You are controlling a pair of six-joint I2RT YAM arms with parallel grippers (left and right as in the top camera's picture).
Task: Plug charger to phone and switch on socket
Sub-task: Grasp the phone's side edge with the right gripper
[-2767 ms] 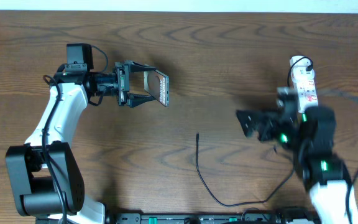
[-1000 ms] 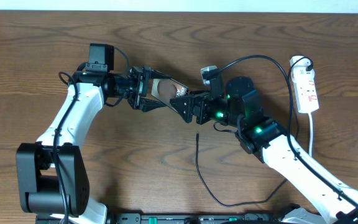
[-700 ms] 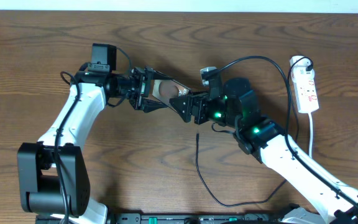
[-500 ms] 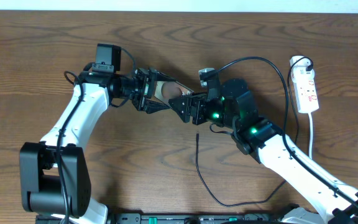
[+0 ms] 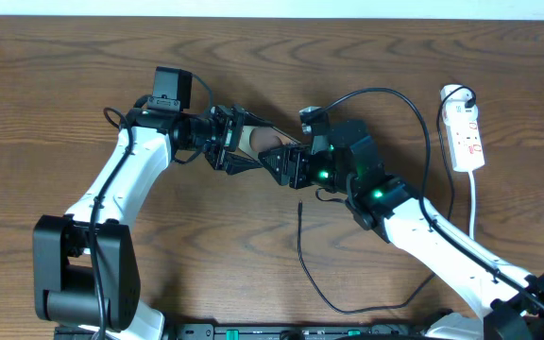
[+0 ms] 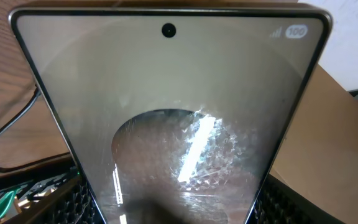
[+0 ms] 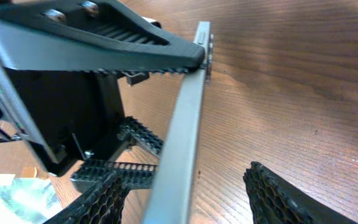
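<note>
Looking down from overhead first, we see the left gripper (image 5: 239,151) clamped on the phone (image 5: 250,138) and holding it up off the table (image 5: 111,57). The phone's long axis runs straight out from that gripper's fingertips toward the right gripper (image 5: 280,161), which faces it nose to nose. The charger (image 5: 302,250) lies on the wood beneath the right gripper, its tip near that wrist. The socket (image 5: 466,137) sits well apart, far behind the right arm. The right arm is the nearer one to both.

From the left wrist, the phone (image 6: 166,112) fills the view, face toward the camera. Its punch-hole end is at the near end, toward the palm, and the meshed pads (image 6: 73,202) pinch its sides at the near end. We judge that the port end is away from the palm, but it is hidden.

From the right wrist, we see the phone edge-on (image 7: 182,137), a thin strip running straight ahead. It passes between this gripper's own pads (image 7: 101,199), which stand wide on either side of it. The far one (image 7: 278,193) is clearly apart from the edge. A finger of the left gripper (image 7: 104,43) crosses above, ahead of it.

We judge that the coming move turns on this line-up. The free end of the phone points into the spread right jaws, so closing there would let the left release the punch-hole end.
</note>
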